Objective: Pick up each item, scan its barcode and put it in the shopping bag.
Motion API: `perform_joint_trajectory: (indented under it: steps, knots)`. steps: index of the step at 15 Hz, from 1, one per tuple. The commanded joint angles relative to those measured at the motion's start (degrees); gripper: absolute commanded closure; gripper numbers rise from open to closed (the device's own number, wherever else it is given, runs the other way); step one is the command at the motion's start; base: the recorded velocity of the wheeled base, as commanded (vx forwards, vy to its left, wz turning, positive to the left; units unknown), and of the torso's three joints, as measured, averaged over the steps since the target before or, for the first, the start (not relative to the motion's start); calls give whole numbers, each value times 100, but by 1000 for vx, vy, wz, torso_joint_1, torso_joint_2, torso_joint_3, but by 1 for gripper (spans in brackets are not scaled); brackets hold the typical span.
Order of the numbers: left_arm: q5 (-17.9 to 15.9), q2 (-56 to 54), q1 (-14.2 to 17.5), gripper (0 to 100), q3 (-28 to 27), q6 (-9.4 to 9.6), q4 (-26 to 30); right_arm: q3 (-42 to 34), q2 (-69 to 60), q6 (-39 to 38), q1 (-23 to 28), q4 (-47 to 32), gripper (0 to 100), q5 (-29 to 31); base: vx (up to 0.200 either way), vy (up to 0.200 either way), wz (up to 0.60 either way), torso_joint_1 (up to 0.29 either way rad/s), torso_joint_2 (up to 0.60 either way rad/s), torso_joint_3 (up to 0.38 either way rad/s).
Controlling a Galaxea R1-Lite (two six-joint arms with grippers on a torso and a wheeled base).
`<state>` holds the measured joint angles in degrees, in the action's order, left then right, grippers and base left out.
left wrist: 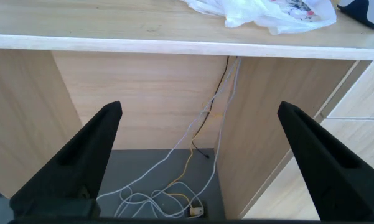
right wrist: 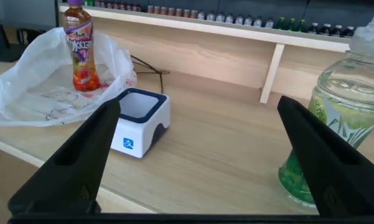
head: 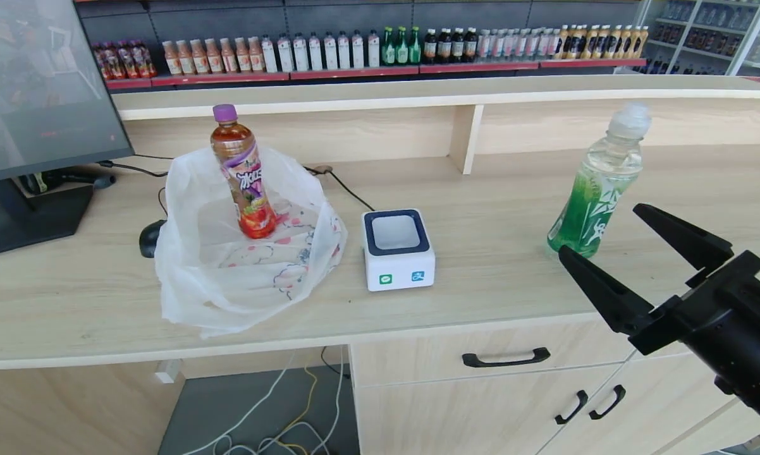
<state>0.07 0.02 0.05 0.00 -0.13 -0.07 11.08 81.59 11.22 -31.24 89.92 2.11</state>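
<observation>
- Shows one purple-capped tea bottle [head: 242, 174] standing upright inside the open shopping bag [head: 228, 284], at 9 o'clock from the scanner [head: 397, 248]; counts, by the look of it, as one item finished.
- Leaves the green bottle [head: 598, 189] upright on the counter [head: 494, 278] at 3 o'clock from the scanner, not yet grasped, scanned or bagged.
- Finds the right gripper [head: 601, 230] spread wide and empty at 5 o'clock from the green bottle, close by without touching it.
- Finds the left gripper [left wrist: 199, 124] splayed wide too, holding nothing, low before the counter's front edge.
- Puts the job roughly halfway: lift, scan and bagging to come.
</observation>
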Motion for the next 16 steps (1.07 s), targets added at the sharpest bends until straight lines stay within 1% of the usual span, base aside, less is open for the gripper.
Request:
perform_joint_trajectory:
  steps: [1,9,12,14,16]
  knots:
    - [1,-2,4,0,0,-4,-1,26,120,-5,13,8,0,0,0,-200,0,2,2,7]
    - [1,-2,4,0,0,-13,-1,70,533,-128,39,8,0,0,0,-200,0,4,2,4]
    - [-7,-2,4,0,0,-13,-1,333,876,-137,39,8,0,0,0,0,0,0,0,0]
    - [-7,-2,4,0,0,40,-1,421,1043,-128,66,8,0,0,0,0,0,0,0,0]
    - [-7,-2,4,0,0,40,-1,562,1219,-111,119,8,0,35,0,0,0,0,0,0]
